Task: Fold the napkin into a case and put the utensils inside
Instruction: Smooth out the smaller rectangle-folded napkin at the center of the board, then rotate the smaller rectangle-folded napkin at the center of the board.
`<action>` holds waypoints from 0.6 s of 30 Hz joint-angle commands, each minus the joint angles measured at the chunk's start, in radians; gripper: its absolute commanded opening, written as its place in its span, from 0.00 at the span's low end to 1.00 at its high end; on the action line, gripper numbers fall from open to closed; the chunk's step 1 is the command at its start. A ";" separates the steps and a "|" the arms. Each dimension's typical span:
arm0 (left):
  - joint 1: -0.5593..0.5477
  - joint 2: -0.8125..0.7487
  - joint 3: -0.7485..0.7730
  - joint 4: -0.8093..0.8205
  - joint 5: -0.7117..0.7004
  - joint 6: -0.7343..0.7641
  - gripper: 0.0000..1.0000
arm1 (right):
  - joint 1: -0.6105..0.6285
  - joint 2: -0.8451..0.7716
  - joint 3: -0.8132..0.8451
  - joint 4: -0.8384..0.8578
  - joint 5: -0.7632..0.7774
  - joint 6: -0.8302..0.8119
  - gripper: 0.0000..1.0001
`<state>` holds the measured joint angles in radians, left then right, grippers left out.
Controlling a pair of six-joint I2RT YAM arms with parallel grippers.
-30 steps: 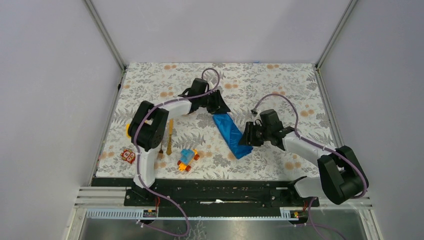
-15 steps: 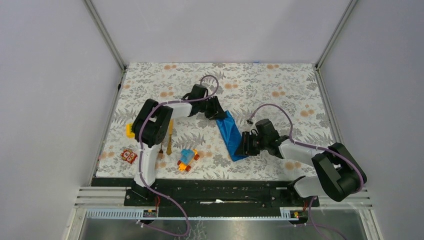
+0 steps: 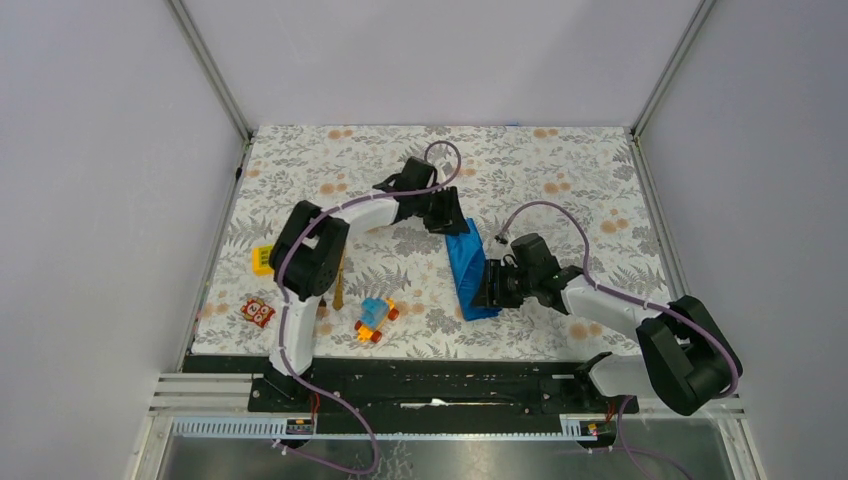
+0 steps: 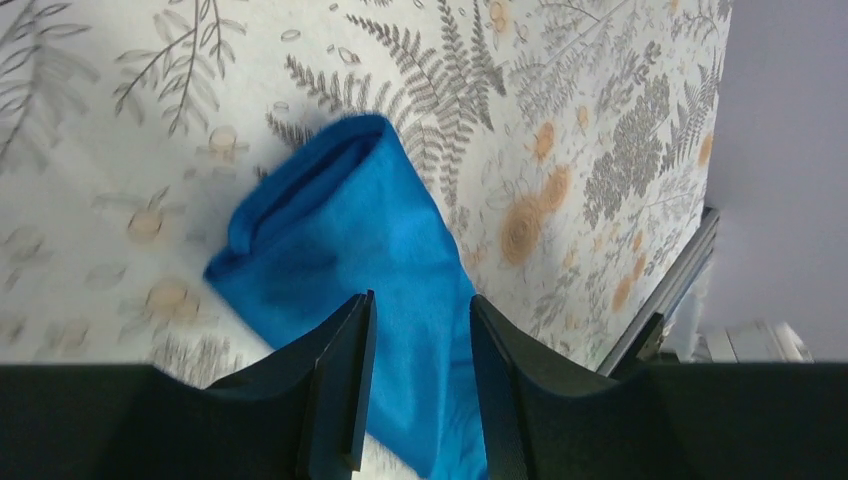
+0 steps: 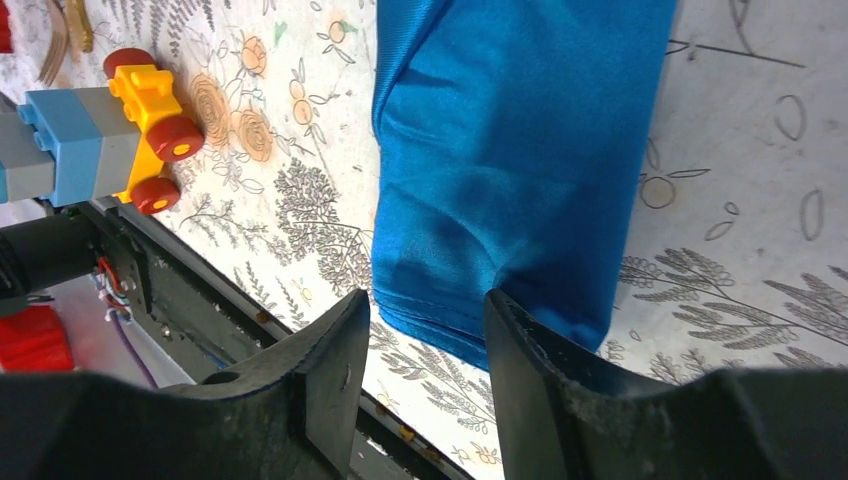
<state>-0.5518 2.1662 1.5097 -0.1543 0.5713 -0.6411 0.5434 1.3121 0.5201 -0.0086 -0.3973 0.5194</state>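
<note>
Blue cloth, the napkin (image 3: 470,273), lies folded into a narrow strip at the mat's centre, running from 12 toward 6 o'clock. We see the left gripper (image 4: 415,385) at its far end, jaws narrowly apart with cloth showing between them; the right gripper (image 5: 425,340) sits at the near end, jaws likewise parted over the hem. At 9 o'clock lie the utensils (image 3: 339,280), beside the toy car (image 3: 375,319).
</note>
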 commanded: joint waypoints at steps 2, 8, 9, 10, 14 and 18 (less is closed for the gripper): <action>0.008 -0.289 -0.090 -0.100 -0.168 0.123 0.45 | 0.009 -0.033 0.066 -0.090 0.080 -0.056 0.54; 0.009 -0.319 -0.276 -0.039 -0.217 0.073 0.32 | 0.009 -0.009 0.085 -0.096 0.083 -0.077 0.47; 0.006 -0.299 -0.284 -0.031 -0.221 0.070 0.28 | 0.010 -0.008 0.081 -0.096 0.083 -0.080 0.45; 0.001 -0.274 -0.287 -0.027 -0.229 0.066 0.25 | 0.010 -0.009 0.075 -0.094 0.083 -0.082 0.43; -0.041 -0.168 -0.235 -0.027 -0.252 0.063 0.20 | 0.017 -0.012 0.054 -0.095 0.093 -0.089 0.39; -0.096 -0.057 -0.158 -0.033 -0.261 0.051 0.18 | 0.026 -0.002 0.025 -0.067 0.092 -0.077 0.37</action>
<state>-0.5869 2.0319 1.2781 -0.1841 0.3885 -0.6018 0.5488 1.3060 0.5667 -0.0856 -0.3256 0.4515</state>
